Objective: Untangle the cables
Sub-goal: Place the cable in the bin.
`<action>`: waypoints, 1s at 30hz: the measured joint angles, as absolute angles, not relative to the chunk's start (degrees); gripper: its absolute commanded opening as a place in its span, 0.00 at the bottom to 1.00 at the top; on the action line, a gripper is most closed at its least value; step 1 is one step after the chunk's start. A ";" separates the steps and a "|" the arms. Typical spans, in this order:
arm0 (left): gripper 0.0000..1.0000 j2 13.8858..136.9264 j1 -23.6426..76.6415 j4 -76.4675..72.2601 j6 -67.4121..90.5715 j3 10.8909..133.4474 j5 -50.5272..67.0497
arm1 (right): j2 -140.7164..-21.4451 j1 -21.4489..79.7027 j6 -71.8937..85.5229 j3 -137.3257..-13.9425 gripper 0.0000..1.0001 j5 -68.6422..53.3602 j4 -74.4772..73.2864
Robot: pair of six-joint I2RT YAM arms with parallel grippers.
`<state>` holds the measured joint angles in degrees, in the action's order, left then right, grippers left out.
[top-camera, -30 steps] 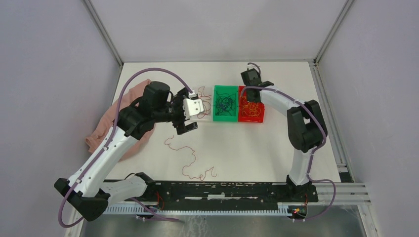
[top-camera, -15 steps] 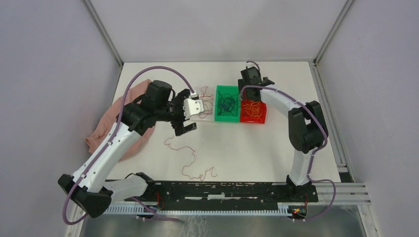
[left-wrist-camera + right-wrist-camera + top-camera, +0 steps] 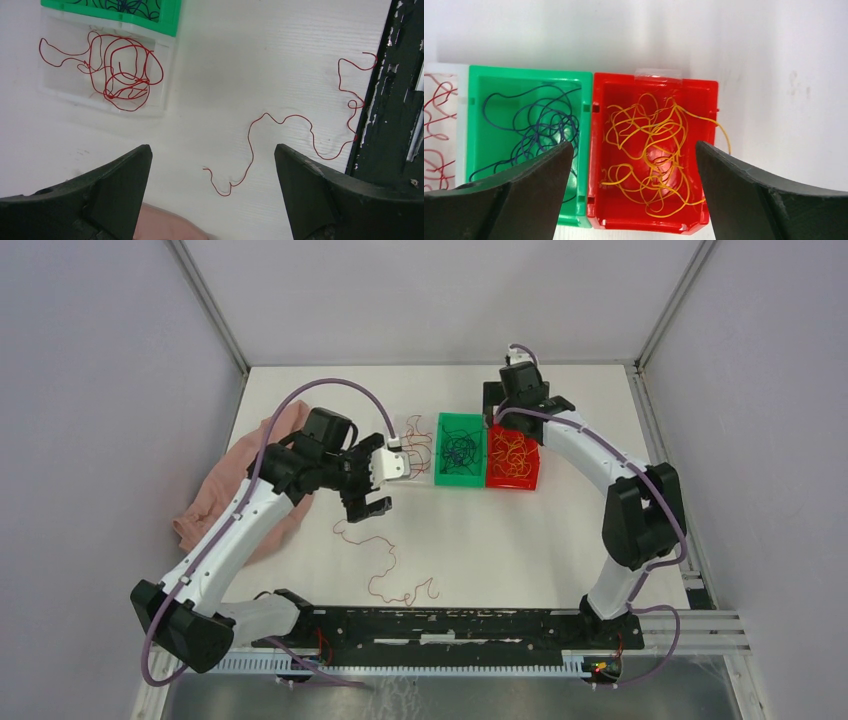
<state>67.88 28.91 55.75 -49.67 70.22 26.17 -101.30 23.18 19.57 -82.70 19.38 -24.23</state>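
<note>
Red and hair-thin, one loose cable wanders in soft kinks across the matte white table, from just under the left gripper towards the chipped black rail at the near edge. That gripper hovers over the cable's far end with its dark, blunt jaws spread wide and nothing between them. Just to its right, a clear plastic tray holds a loose coil of red cables; whether that coil is one strand or several is hard to tell. The tray touches a glossy green bin filled with looping dark blue cables, and against the green bin's right side sits a shiny red bin with a springy nest of orange-yellow cables, one strand arching over its right wall. The right gripper hangs above these two bins, jaws parted and empty. A crumpled pink cloth lies at the table's left edge, partly beneath the left arm.
</note>
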 measured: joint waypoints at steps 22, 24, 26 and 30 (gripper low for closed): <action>0.94 69.04 28.23 57.76 -70.00 51.79 23.49 | -97.80 20.53 25.52 -70.72 0.66 8.38 -16.80; 0.91 72.05 28.40 57.52 -70.39 52.16 23.59 | -96.29 20.64 26.24 -69.34 0.99 8.05 -16.51; 0.86 76.05 28.80 56.95 -70.41 53.17 23.59 | -93.78 20.75 25.76 -67.48 0.99 7.90 -15.29; 0.74 82.46 29.63 54.50 -71.09 55.00 22.70 | -86.24 20.88 25.67 -62.43 0.99 7.70 -10.24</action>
<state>82.46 29.63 54.50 -71.09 55.00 22.70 -86.24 20.88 25.67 -62.43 7.70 -10.24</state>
